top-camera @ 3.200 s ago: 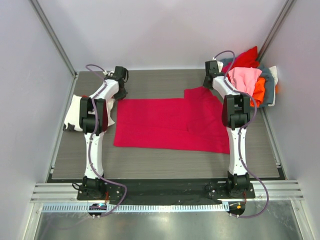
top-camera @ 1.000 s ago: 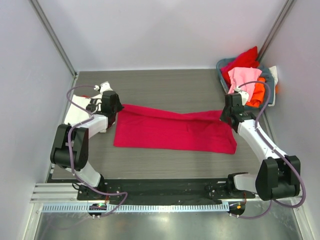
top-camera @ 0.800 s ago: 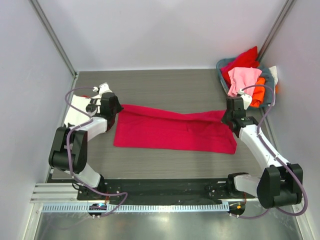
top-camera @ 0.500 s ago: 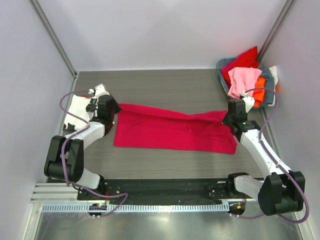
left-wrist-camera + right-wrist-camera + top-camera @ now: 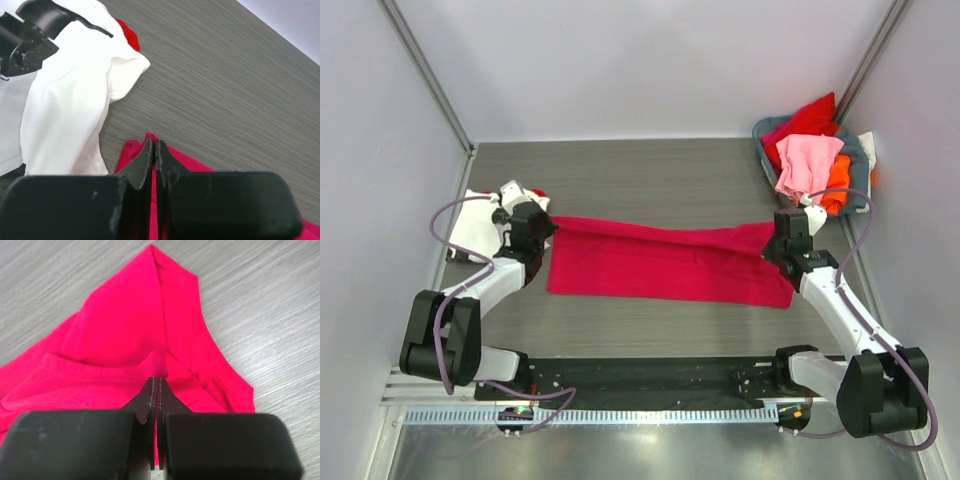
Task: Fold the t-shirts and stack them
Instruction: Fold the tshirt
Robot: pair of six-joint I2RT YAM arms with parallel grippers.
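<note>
Soft crimson-magenta cloth t-shirt point(image 5: 660, 262) lies folded across the middle of the grey wood-grain counter point(image 5: 650, 180); we see the left claw point(image 5: 155, 148) and right claw point(image 5: 156, 383) each clamped tight on one end of it.

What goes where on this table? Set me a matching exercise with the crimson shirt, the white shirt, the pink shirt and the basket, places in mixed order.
Things:
1. crimson shirt
2. white shirt
3. pink shirt
4. basket

Places:
A. far right corner of the table
B. stretched across the middle of the table
C. left edge of the table
D. on top of the heap in the basket

Pairs: 1-B, 2-C, 3-D, 4-A
</note>
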